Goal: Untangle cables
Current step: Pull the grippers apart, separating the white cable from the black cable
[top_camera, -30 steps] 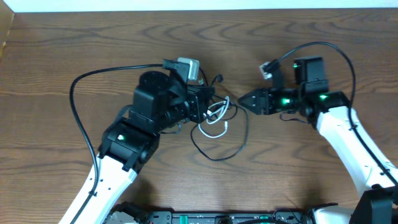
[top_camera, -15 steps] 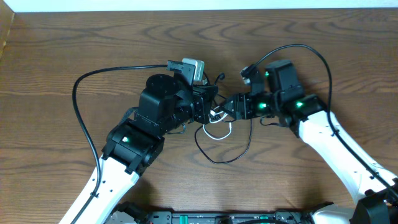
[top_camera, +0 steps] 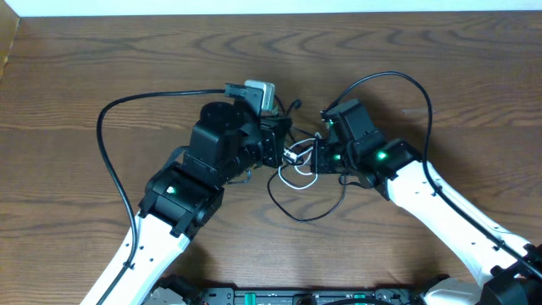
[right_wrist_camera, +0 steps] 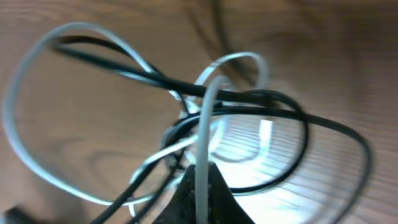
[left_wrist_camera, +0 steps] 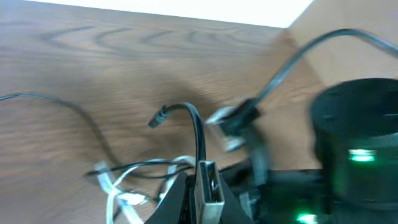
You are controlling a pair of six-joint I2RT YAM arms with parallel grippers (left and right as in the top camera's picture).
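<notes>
Overhead, across the wooden worktop [top_camera: 85, 68], the left arm [top_camera: 169, 199] reaches in from 7 o'clock and the right arm [top_camera: 440, 199] from 4 o'clock, meeting at centre. Only the wrist views show the grips: the left tool [left_wrist_camera: 208, 186] pinches the black cable [left_wrist_camera: 198, 134] (at its plug), and the right tool [right_wrist_camera: 200, 186] pinches the white cable [right_wrist_camera: 205, 118].

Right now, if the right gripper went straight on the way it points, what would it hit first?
The knot of the white cable and black cable just ahead of the right gripper; behind it, the wooden worktop. Heights are hard to judge from above.
</notes>
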